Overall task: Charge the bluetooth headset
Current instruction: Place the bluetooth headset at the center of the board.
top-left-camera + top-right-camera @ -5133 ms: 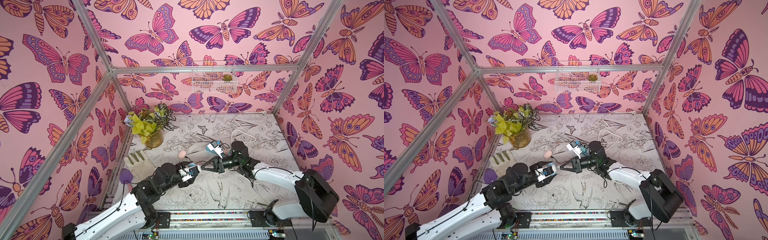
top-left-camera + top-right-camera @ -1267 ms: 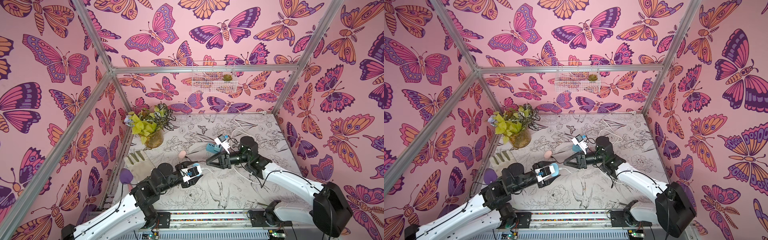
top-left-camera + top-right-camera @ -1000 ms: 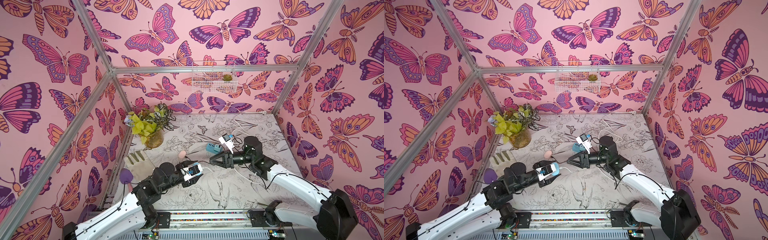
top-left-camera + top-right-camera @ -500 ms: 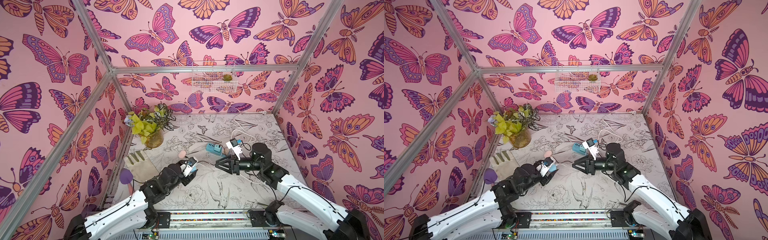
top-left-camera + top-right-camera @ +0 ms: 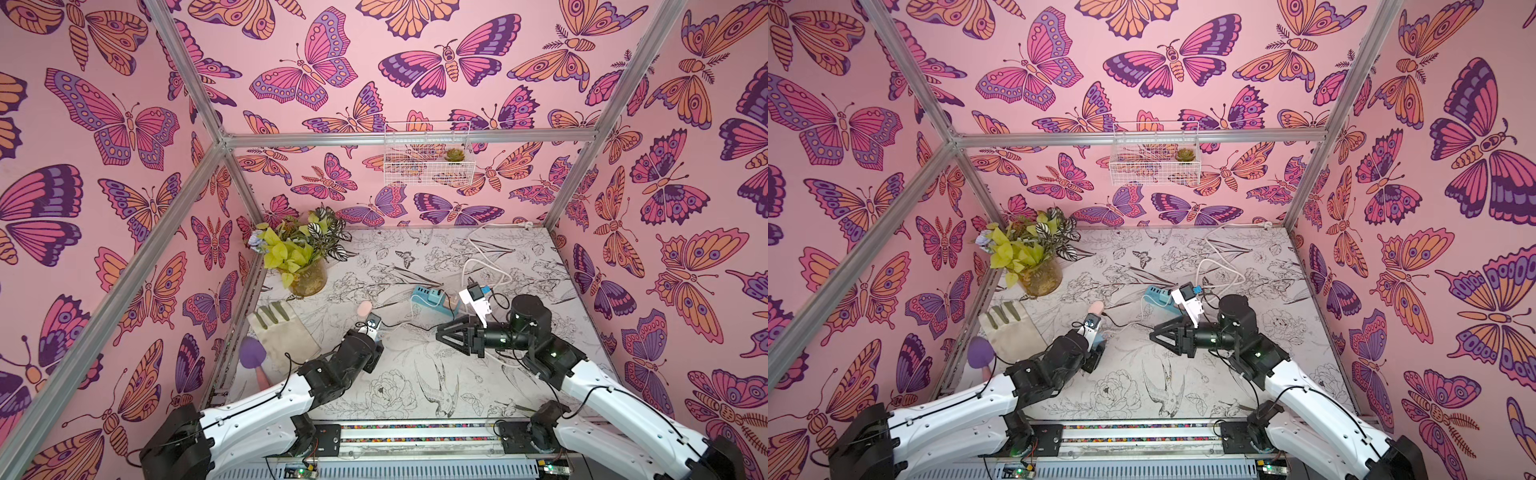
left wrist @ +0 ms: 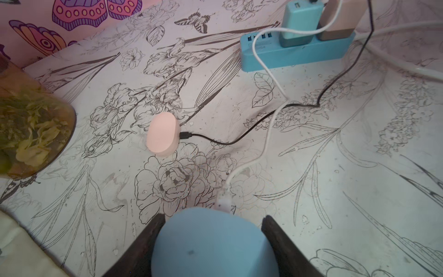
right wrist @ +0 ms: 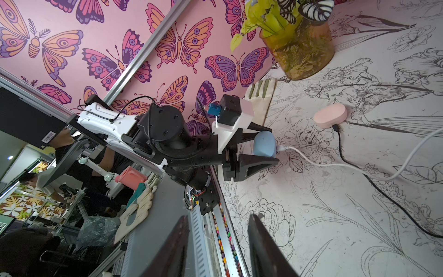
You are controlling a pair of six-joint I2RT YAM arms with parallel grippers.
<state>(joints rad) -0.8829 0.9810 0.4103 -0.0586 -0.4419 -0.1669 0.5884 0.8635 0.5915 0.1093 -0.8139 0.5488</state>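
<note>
Left wrist view: left gripper point(image 6: 212, 217) is clamping the rounded blue plastic headset case point(image 6: 213, 247) low over the floral-print table point(image 6: 359, 191), thin white charging cable point(image 6: 224, 196) looking seated, so plugging-in is wrapping up. Right gripper point(image 7: 217, 218) is hanging half-open, empty. Next: setting down, releasing without tugging.

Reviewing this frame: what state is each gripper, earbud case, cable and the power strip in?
left gripper: shut on blue case.
right gripper: open, empty.
blue case: held between the left jaws, white cable plugged in.
pink case: lying on the table, closed, black cable plugged in.
white cable: slack.
black cable: slack on the table.
power strip: two adapters plugged in.
</note>
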